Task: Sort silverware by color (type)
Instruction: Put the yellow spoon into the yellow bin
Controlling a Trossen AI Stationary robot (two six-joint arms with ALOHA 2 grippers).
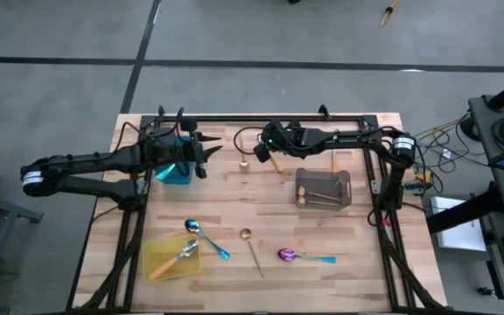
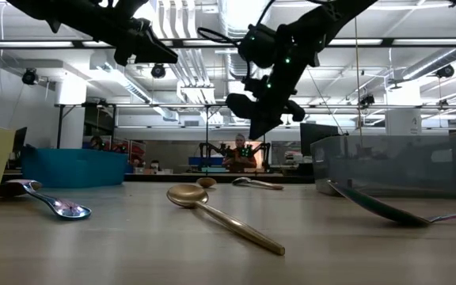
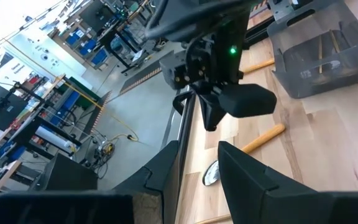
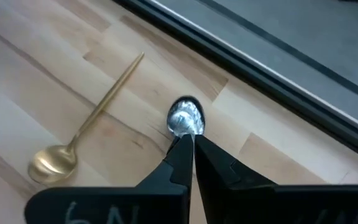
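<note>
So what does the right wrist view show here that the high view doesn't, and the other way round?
Only the right wrist view shows the right gripper shut, fingertips well above the silver spoon bowl on the wood. Only the high view shows more than a corner of the teal tray under the left gripper, the yellow tray, the grey tray and the iridescent teal-handled spoons. Both show the small gold spoon near the table's far edge.

Hardly any writing is showing that can be read. Pale handwritten marks, perhaps "6N", are showing on the dark body of the right pincer (image 4: pixel 191 146) in its wrist view, too cut off to read surely.
</note>
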